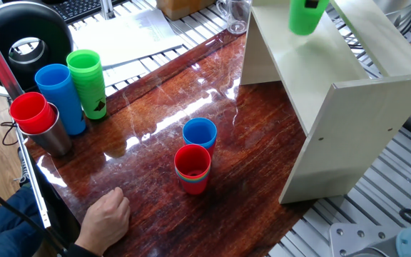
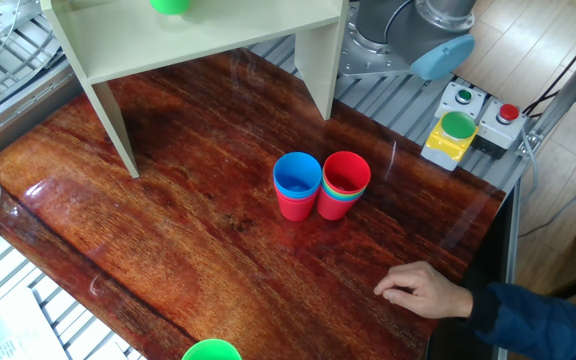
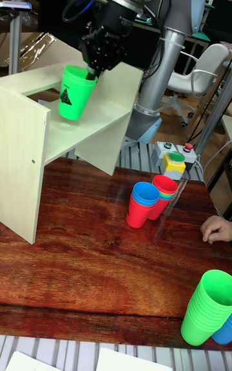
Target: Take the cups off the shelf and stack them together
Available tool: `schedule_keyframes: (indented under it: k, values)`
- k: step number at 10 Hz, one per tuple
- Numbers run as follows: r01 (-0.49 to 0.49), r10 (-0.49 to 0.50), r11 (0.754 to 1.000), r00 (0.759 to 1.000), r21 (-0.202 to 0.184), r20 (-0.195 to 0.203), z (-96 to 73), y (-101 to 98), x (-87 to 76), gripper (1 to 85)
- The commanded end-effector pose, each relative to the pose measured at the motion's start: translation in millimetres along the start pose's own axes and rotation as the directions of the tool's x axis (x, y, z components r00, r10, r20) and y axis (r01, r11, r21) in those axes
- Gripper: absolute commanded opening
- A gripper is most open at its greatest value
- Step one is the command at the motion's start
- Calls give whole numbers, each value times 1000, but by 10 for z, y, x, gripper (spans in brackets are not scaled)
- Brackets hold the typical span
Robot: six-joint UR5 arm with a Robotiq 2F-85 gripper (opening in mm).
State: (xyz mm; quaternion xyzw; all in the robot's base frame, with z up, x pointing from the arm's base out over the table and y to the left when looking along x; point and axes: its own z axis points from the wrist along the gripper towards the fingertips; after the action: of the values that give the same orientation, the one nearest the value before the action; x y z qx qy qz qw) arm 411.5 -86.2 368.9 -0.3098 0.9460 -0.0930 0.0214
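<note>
A green cup with a black triangular logo on its wall is seen in the tall fixed view, held tilted above the board of the shelf; its rim is gripped by the gripper, whose black fingers are clamped on the cup's edge, one seemingly inside the mouth; whether the cup's base touches the board cannot be told. In one fixed view the same cup is cut off by the top edge of the frame, above the shelf's pale cream top; in the other fixed view only its green bottom is seen over the shelf. The shelf is made of flat pale boards with slanted side panels, and small screw heads are visible on the panel faces.

On the glossy dark wooden table two short stacks stand just beside each other, touching or nearly so: a blue cup nested in a red one, and a red cup on top of a nested stack in which a green and a blue rim are seen below it; both are upright with mouths up, well apart from the shelf. A person's hand is rested on the table edge near them.
</note>
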Motion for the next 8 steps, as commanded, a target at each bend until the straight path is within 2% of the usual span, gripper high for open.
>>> schedule_keyframes:
  k: [1, 2, 3, 5, 6, 7, 8]
  values:
    - [-76, 88, 988, 992, -136, 86, -46, 336, -250, 13]
    - [-72, 105, 973, 984, -220, 141, -102, 538, -412, 13]
    - [-101, 147, 960, 976, -260, 162, -137, 620, -501, 13]
    - [-185, 208, 967, 971, -176, 120, -72, 390, -393, 13]
    - [-194, 213, 969, 970, -156, 115, -61, 337, -373, 13]
    - [-174, 187, 977, 977, -125, 101, -89, 198, -301, 13]
    - [-146, 155, 983, 985, -109, 80, -110, 108, -213, 13]
